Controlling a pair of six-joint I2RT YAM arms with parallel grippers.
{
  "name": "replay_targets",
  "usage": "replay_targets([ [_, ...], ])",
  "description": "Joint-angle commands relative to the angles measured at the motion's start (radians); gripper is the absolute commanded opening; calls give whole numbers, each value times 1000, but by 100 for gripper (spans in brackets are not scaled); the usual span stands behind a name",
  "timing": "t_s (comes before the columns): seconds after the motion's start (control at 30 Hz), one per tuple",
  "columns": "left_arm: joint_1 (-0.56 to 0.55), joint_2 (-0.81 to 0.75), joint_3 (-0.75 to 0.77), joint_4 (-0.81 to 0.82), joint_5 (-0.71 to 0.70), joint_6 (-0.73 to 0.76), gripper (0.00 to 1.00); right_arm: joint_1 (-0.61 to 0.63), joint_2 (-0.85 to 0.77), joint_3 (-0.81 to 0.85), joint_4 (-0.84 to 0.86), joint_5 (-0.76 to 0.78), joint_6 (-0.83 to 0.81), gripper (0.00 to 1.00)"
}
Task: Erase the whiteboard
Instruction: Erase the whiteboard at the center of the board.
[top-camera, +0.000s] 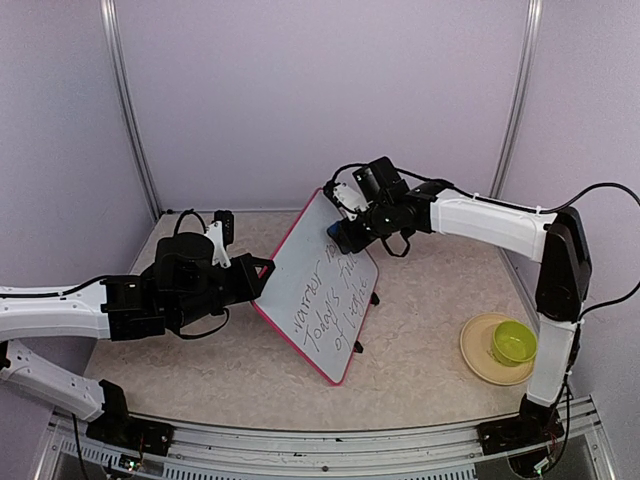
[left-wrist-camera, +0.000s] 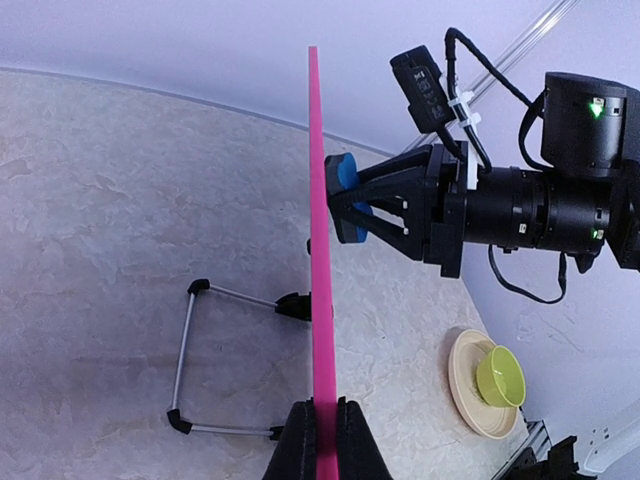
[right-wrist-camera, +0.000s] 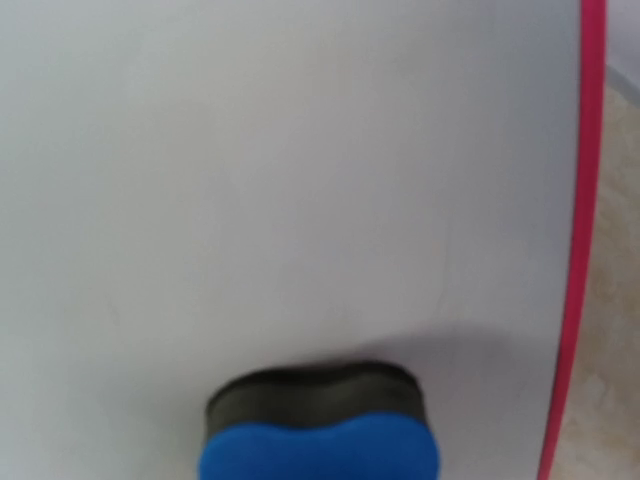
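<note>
The whiteboard (top-camera: 300, 262) stands tilted on the table, pink-rimmed, with dark handwriting (top-camera: 331, 303) on its lower half. My left gripper (top-camera: 262, 268) is shut on its left rim; the left wrist view shows the board edge-on (left-wrist-camera: 318, 200) between my left gripper's (left-wrist-camera: 321, 440) pads. My right gripper (top-camera: 347, 236) is shut on a blue eraser (top-camera: 333, 230) and presses it against the board's upper part. In the right wrist view the eraser (right-wrist-camera: 320, 440) lies with its black felt on blank white board (right-wrist-camera: 300, 180); my own fingers are hidden there.
A beige plate (top-camera: 480, 358) with a green bowl (top-camera: 513, 342) sits at the right. The board's wire stand (left-wrist-camera: 185, 350) with black feet rests behind it. Enclosure walls close the back and sides.
</note>
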Motion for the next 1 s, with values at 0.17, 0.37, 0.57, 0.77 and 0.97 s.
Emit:
replay_targets([
  [0.17,-31,5,1,8,142,49,0,3,23,53,107,-1,-60,0],
  [0.37,-33,2,8,0,140,50,0,-12,-28,-131,398,40,-125,0],
  [0.57,-37,0,15,-8,132,52,0,-50,-33,-211,606,13,-130,0],
  [0.77,-37,-2,19,-19,127,51,0,-63,14,-128,611,6,-154,0],
  [0.97,-36,-2,24,-21,124,53,0,-71,45,-92,597,-20,-169,0],
])
